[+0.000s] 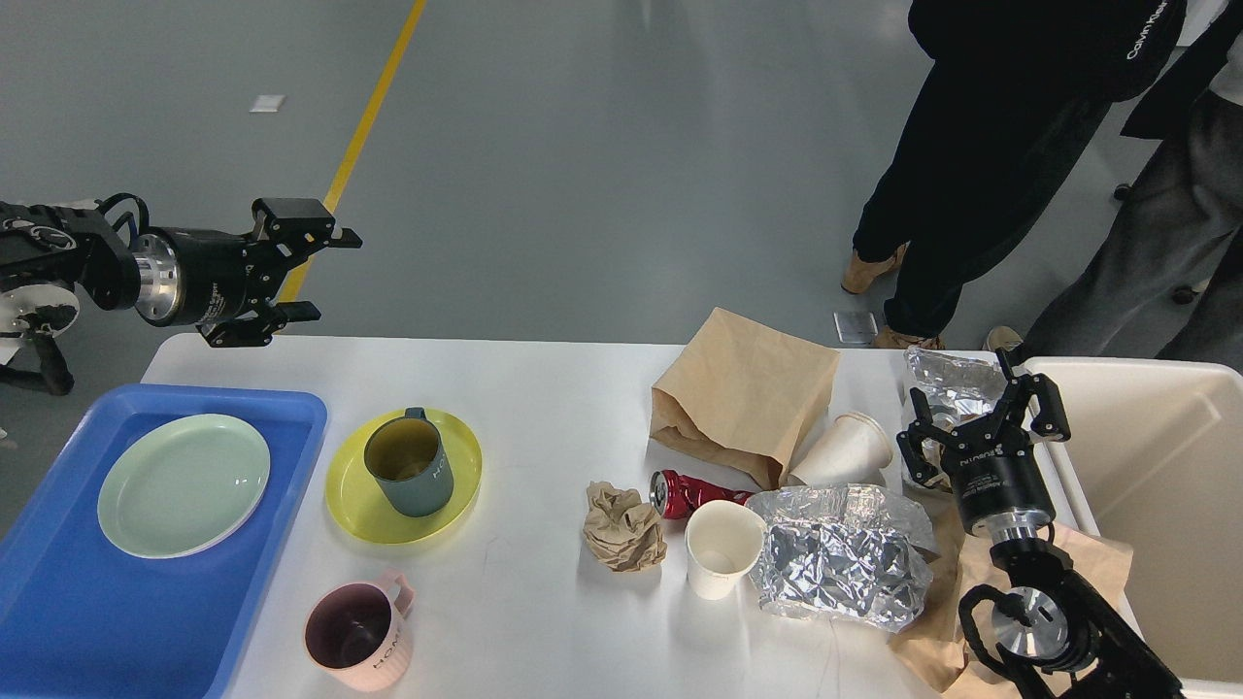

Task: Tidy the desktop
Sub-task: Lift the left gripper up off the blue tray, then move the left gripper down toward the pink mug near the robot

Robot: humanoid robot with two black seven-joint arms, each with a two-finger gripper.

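Dishes like the dark mug (pixel 408 468) on the yellow plate (pixel 361 505) sit on the counter (pixel 544 388) below the left hand (pixel 313 275), which is open and empty, while the right hand (pixel 983 425), open and empty too, is by the trash.

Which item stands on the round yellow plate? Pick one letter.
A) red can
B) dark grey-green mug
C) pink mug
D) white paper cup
B: the dark grey-green mug stands upright on the round yellow plate, beside the blue tray.

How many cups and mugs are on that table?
4. A grey-green mug stands on the yellow plate; a pink mug near the front edge; one paper cup upright mid-table; another lying beside the paper bag. More may be hidden.
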